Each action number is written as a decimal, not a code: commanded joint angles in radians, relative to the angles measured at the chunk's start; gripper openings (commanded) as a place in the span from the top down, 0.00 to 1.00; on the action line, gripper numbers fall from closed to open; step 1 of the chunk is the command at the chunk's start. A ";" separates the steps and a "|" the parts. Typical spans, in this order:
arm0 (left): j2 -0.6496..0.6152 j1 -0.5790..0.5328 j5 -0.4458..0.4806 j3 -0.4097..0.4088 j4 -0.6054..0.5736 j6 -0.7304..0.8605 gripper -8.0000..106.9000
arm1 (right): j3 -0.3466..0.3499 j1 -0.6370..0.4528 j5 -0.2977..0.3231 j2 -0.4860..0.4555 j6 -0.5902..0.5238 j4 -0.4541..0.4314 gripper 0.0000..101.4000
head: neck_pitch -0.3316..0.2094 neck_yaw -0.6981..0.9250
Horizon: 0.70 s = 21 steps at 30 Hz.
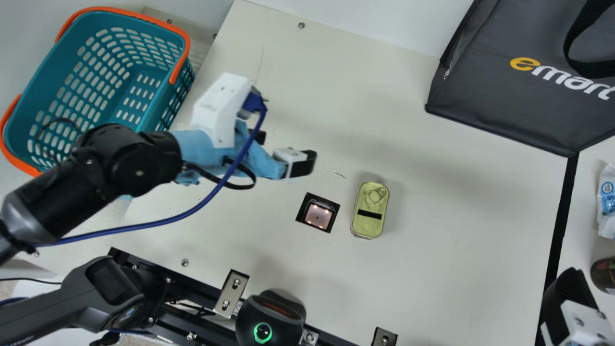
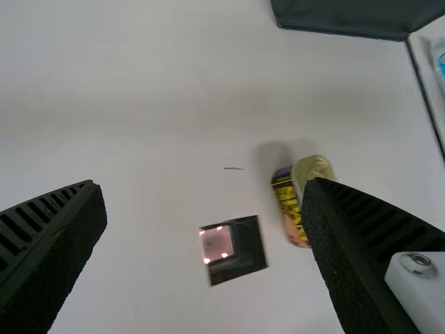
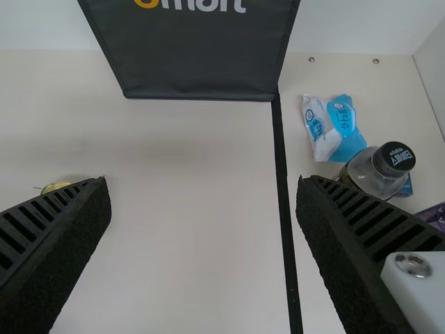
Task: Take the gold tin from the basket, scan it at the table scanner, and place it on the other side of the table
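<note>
The cream table [image 1: 432, 216] spreads out under my camera. Past its left edge is the teal basket [image 1: 57, 81], a thin dark loop showing through or inside it. By the far edge stands the dark bag [image 1: 499, 105]; I can't see into it. My left gripper [image 1: 287, 150] has its fingers wide apart on air; so does my right gripper [image 1: 571, 295]. The gold tin [image 1: 371, 218] lies just beside the scanner [image 1: 318, 216], with broad tabletop between it and the black strip [image 1: 559, 226].
</note>
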 commanded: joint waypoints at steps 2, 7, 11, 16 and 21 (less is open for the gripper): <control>-0.047 0.069 0.048 -0.001 0.021 0.118 0.15 | 0.000 0.000 0.000 0.000 0.000 0.000 0.06 | -0.026 0.004; -0.114 0.135 0.112 -0.015 0.068 0.165 0.15 | 0.000 0.000 0.000 0.000 0.000 0.000 0.06 | -0.026 0.004; -0.163 0.170 0.161 -0.041 0.110 0.172 0.15 | 0.000 0.000 0.000 0.000 0.000 0.000 0.06 | -0.026 0.004; -0.216 0.186 0.224 -0.091 0.165 0.151 0.15 | 0.000 0.000 -0.001 0.000 0.000 0.000 0.06 | -0.026 0.004; -0.260 0.187 0.277 -0.151 0.217 0.124 0.15 | 0.000 0.000 -0.001 0.000 0.000 0.000 0.06 | -0.026 -0.066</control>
